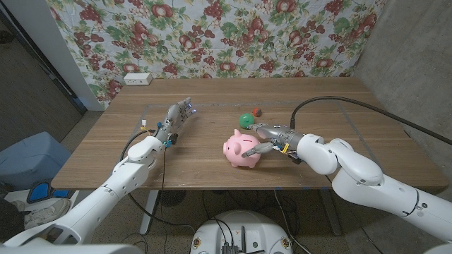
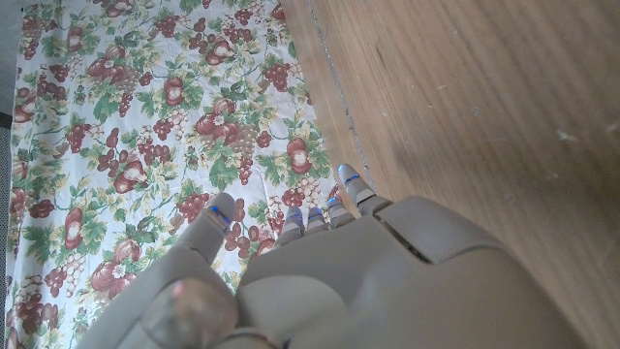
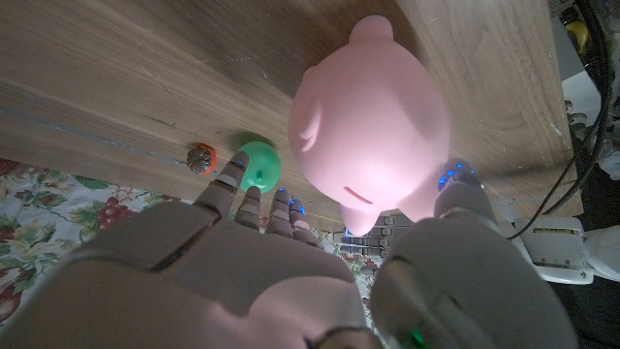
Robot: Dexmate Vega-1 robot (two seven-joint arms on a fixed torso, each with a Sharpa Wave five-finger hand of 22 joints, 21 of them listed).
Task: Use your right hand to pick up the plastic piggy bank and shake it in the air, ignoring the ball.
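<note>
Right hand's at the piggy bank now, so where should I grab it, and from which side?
Grip the piggy bank across its round body, coming from its right flank, where the right hand already is. It stands upright, and the green ball sits behind it, close to that approach.

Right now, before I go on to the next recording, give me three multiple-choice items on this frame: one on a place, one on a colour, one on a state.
1. Where does the green ball lie relative to the piggy bank?
A. farther from the robot, toward the cloth
B. at the table's near edge
C. on top of it

2. What colour is the piggy bank?
A. blue
B. pink
C. yellow

3. What is the left hand doing?
A. holding the ball
B. holding the piggy bank
C. holding nothing, away from the piggy bank

Answers:
1 A: the head view shows the ball beyond the piggy bank, toward the cloth.
2 B: both the head and right wrist views show it pink.
3 C: it is apart above the table, while the right hand is at the piggy bank.
</note>
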